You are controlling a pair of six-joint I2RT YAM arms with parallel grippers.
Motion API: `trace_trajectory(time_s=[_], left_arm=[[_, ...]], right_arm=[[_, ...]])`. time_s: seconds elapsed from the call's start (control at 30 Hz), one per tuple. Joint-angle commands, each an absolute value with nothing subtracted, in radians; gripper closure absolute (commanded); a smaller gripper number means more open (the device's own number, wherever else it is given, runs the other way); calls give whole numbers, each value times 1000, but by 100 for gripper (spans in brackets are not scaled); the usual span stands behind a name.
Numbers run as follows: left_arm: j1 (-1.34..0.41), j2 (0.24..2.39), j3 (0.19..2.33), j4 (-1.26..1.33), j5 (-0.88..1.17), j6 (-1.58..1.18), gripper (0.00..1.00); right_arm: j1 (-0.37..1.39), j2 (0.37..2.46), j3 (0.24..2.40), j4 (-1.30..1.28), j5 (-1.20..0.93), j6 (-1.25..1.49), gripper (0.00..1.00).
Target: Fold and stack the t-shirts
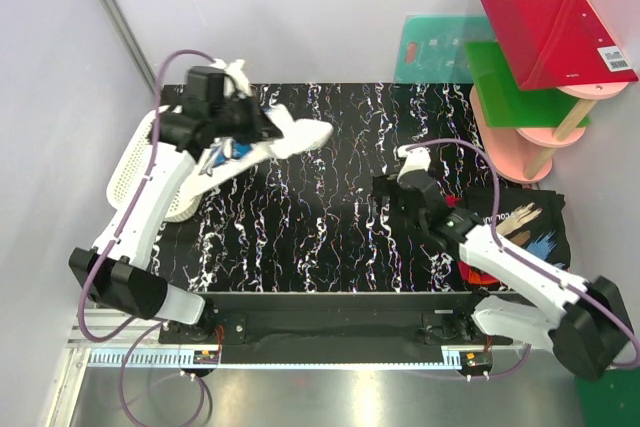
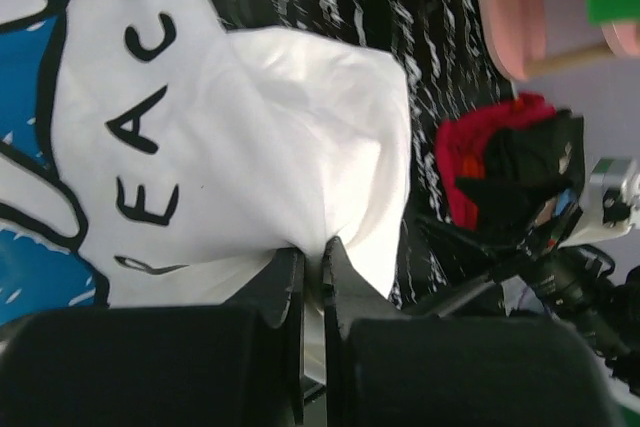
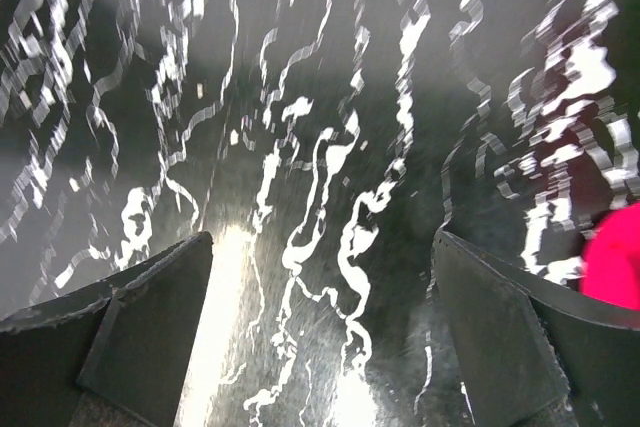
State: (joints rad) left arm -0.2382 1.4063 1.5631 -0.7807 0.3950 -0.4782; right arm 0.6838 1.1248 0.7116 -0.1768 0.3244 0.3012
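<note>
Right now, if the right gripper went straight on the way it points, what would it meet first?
Probably the black, white-veined table top: the right gripper is open and only that surface shows between its fingers. The red cloth lies off to one side. Depth is unclear.

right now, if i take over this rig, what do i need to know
Left gripper: shut on the white t-shirt, held above the far left of the table, beside the basket.
Right gripper: open, empty, low over the table.
Black t-shirt and red t-shirt lie piled at the right edge; neatness unclear.
To do: fold the white one, stack it.
</note>
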Motion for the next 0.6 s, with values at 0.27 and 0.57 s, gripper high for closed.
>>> trace_trajectory(time_s=[0.27, 0.57], left_arm=[[-725, 1588, 2127, -695, 405, -587, 100], [-799, 1508, 2195, -614, 439, -598, 100]], right_arm=[[686, 758, 652, -199, 669, 298, 0], [686, 594, 591, -215, 729, 334, 2]])
